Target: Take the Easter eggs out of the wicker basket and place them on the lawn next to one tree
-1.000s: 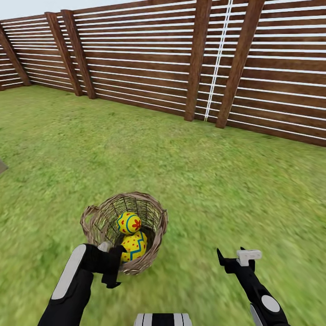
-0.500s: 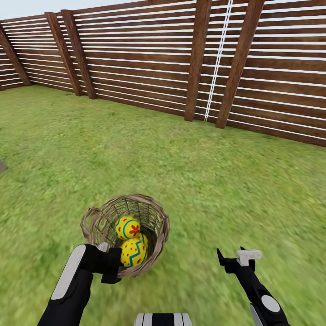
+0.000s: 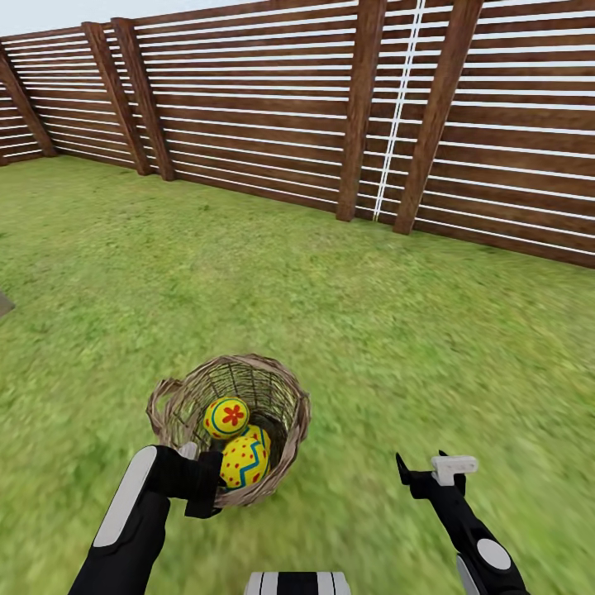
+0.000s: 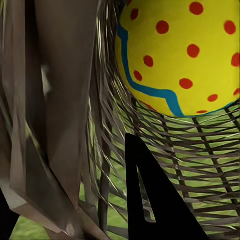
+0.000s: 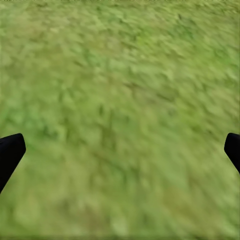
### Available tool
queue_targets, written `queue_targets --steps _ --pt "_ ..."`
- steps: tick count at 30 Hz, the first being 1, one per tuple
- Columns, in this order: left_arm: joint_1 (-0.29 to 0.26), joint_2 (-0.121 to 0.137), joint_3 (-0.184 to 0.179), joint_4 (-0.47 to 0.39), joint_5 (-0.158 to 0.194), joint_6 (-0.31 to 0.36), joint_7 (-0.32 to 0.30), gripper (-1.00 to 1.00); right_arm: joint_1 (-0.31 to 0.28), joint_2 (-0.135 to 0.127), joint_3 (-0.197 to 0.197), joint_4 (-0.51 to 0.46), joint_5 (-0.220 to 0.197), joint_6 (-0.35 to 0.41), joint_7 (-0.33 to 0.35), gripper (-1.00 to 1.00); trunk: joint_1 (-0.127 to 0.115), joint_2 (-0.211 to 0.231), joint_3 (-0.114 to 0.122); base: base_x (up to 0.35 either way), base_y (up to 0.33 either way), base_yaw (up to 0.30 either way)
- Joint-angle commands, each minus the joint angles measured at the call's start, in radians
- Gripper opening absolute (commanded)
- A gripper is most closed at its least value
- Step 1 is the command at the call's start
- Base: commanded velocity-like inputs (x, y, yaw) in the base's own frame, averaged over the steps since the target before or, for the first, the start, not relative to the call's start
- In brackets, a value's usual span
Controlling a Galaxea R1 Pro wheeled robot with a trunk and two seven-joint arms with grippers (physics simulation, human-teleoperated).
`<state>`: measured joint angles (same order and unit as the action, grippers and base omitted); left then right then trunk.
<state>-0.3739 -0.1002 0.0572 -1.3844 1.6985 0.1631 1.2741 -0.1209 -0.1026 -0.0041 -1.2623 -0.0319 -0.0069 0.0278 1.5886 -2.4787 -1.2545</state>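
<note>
I see the lawn (image 3: 347,314) covering most of the head view, mottled green and flat. The slatted wooden fence (image 3: 273,107) spans the upper part of the frame, from upper left to right edge.

The wicker basket (image 3: 291,398) sits on the grass at lower left of centre, tipped slightly toward me. I count three Easter eggs inside it: the flower egg (image 3: 226,417) lies above and left of the dotted egg (image 3: 245,459), the two touching. A third egg is mostly hidden behind them.

My left end effector (image 3: 207,487) is at the near rim of the basket, its dark body against the wickerwork. In the left wrist view one black finger (image 4: 155,200) lies against the woven wall (image 4: 205,150) with the dotted egg (image 4: 185,55) in plain view; thick rim twigs (image 4: 60,100) sit beside it. I cannot tell whether it is clamped on the rim.

My right end effector (image 3: 423,467) hangs over bare grass at lower right, well apart from the basket. Its fingertips (image 5: 11,152) stand wide apart, nothing between them.
</note>
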Motion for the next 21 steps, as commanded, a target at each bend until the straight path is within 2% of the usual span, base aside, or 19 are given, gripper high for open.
queue_targets --steps 1,16,21 --pt "0.000 -0.001 0.003 -0.001 0.001 0.013 0.005 -1.00 0.000 0.000 0.000 0.000 -0.003 -0.001 0.003 1.00 0.000 0.000 -0.001 0.000 0.000 0.000" --pt "0.000 -0.002 -0.001 -0.001 -0.002 0.018 -0.005 -1.00 0.000 0.000 -0.002 -0.003 -0.003 -0.001 0.004 1.00 0.000 0.000 0.003 0.000 0.000 0.000" --pt "0.000 -0.002 0.000 -0.001 -0.002 0.017 0.002 -1.00 0.000 0.000 -0.002 -0.003 -0.003 -0.001 0.004 1.00 -0.019 0.035 0.018 0.000 0.000 0.000"
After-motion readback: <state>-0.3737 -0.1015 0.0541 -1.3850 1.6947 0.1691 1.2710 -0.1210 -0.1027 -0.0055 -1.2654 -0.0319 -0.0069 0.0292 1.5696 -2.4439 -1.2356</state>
